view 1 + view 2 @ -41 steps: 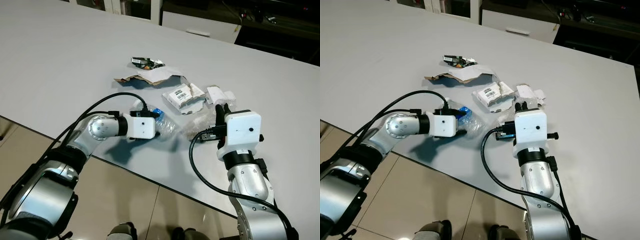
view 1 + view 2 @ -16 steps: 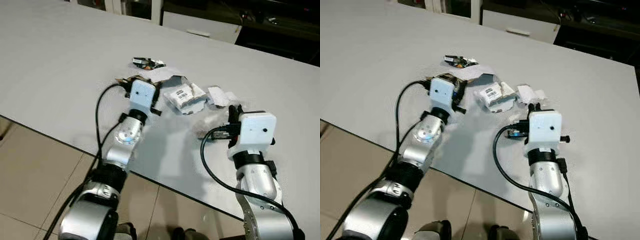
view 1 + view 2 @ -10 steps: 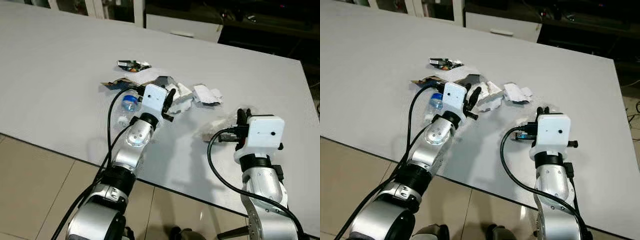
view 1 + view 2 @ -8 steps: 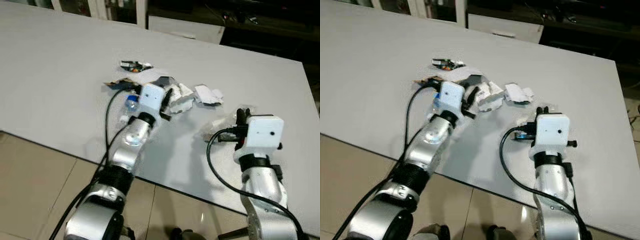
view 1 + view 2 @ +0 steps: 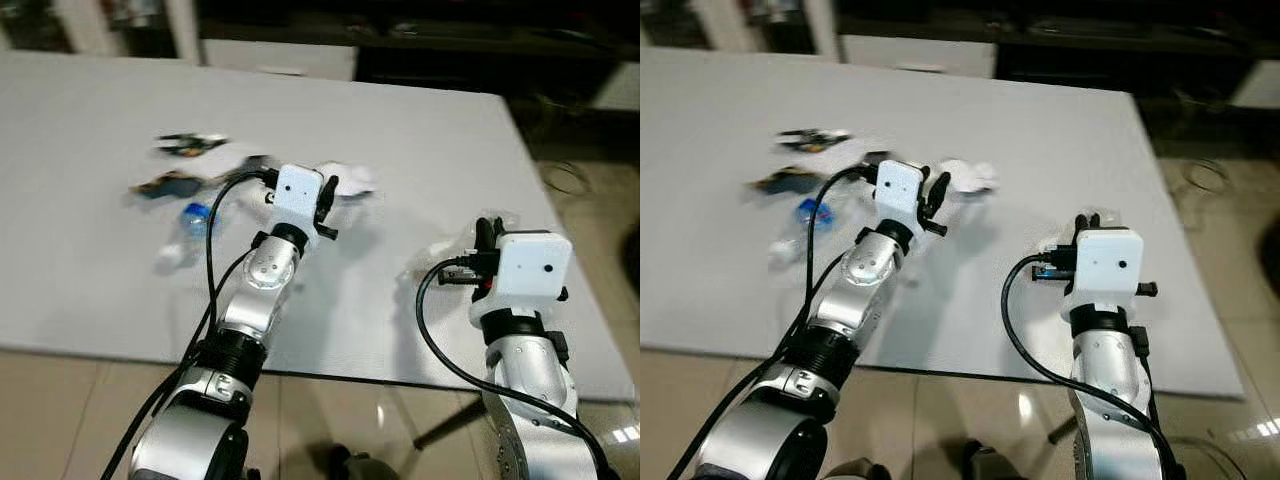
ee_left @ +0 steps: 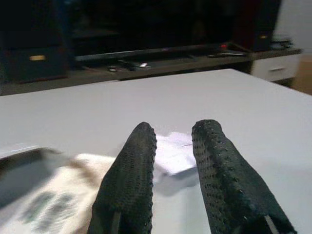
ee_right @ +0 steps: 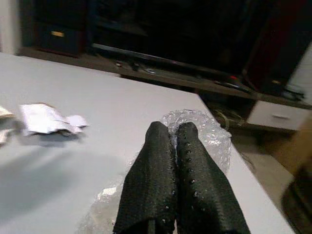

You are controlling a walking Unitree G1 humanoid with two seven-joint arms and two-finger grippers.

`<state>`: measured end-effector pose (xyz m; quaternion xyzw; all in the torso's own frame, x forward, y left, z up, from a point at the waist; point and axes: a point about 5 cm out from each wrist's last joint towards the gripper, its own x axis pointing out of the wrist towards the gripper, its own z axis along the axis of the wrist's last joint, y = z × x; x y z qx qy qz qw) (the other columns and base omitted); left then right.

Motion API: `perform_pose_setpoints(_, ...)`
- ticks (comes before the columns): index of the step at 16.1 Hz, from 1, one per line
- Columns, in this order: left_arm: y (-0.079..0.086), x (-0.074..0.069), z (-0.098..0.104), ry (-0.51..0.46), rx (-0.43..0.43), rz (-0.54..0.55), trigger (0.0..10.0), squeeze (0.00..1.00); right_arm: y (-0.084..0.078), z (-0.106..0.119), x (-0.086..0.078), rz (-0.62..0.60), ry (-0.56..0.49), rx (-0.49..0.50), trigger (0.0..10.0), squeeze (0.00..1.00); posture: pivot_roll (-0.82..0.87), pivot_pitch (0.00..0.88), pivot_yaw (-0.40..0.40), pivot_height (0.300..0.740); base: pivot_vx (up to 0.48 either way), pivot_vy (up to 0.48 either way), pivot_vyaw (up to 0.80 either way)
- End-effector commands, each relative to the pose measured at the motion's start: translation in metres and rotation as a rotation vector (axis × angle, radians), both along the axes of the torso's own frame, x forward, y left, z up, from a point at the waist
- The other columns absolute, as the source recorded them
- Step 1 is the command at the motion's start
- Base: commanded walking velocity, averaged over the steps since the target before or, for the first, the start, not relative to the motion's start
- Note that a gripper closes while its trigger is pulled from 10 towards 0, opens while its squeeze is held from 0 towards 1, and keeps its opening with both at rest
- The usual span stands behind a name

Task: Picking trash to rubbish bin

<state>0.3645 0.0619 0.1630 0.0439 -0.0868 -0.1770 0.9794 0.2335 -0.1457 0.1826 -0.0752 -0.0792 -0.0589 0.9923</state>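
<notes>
My left gripper (image 5: 328, 186) hovers over the white table (image 5: 420, 130), open by a narrow gap with nothing between its fingers (image 6: 136, 161). Crumpled white paper (image 5: 347, 177) lies just beyond it. A crushed clear bottle with a blue label (image 5: 190, 226) lies on the table to its left. Behind the bottle are torn cardboard (image 5: 163, 185) and a dark wrapper (image 5: 190, 143). My right gripper (image 5: 487, 224) is near the table's right edge, shut on a clear bubble-wrap bag (image 7: 207, 131) that bulges around its fingers (image 7: 161, 161).
The table's front edge (image 5: 380, 378) and right edge (image 5: 560, 250) are close to my right arm, with tiled floor (image 5: 600, 170) beyond. A dark low cabinet (image 7: 161, 44) stands past the table's far edge. A cable loop (image 5: 566, 178) lies on the floor.
The view has swung to the right. My left gripper let go of the bottle, which now lies on the table, and swung forward toward the white paper. The right gripper still holds the bubble wrap.
</notes>
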Motion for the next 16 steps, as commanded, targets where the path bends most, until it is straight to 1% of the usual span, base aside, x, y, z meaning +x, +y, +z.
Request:
perform_pose_setpoints(1,-0.0023,-0.0001,0.0022,-0.001,0.003,-0.002,10.0,0.00,-0.0014,0.0007,-0.0027,-0.008,0.001,0.013,10.0,0.00,0.06,0.088,-0.037,0.740,0.000,0.000,-0.80)
perform_pose_setpoints(7,-0.0008,0.0024,0.0000,0.037,0.000,0.007,10.0,0.00,-0.0006,-0.0006,-0.0063,-0.012,0.009,0.017,10.0,0.00,0.05,0.100,-0.037,0.740,0.000,0.000,-0.80)
perform_pose_setpoints(10,-0.0004,0.0023,-0.0015,0.037,0.029,0.012,10.0,0.00,0.0000,-0.0016,-0.0076,-0.012,0.015,0.019,10.0,0.00,0.04,0.106,-0.036,0.740,0.000,0.000,-0.80)
perform_pose_setpoints(12,0.0002,0.0022,-0.0017,0.040,0.030,0.003,10.0,0.00,0.0008,-0.0018,-0.0081,-0.012,0.016,0.021,10.0,0.00,0.04,0.110,-0.035,0.740,0.000,0.000,-0.80)
perform_pose_setpoints(15,0.0014,0.0044,-0.0007,0.054,0.032,-0.003,10.0,0.00,0.0013,-0.0020,-0.0091,-0.012,0.013,0.028,10.0,0.00,0.04,0.113,-0.030,0.740,0.000,0.000,0.00)
perform_pose_setpoints(16,0.0013,0.0047,-0.0006,0.056,0.032,-0.004,10.0,0.00,0.0011,-0.0021,-0.0093,-0.014,0.012,0.030,10.0,0.00,0.04,0.113,-0.030,0.740,-0.244,0.000,0.00)
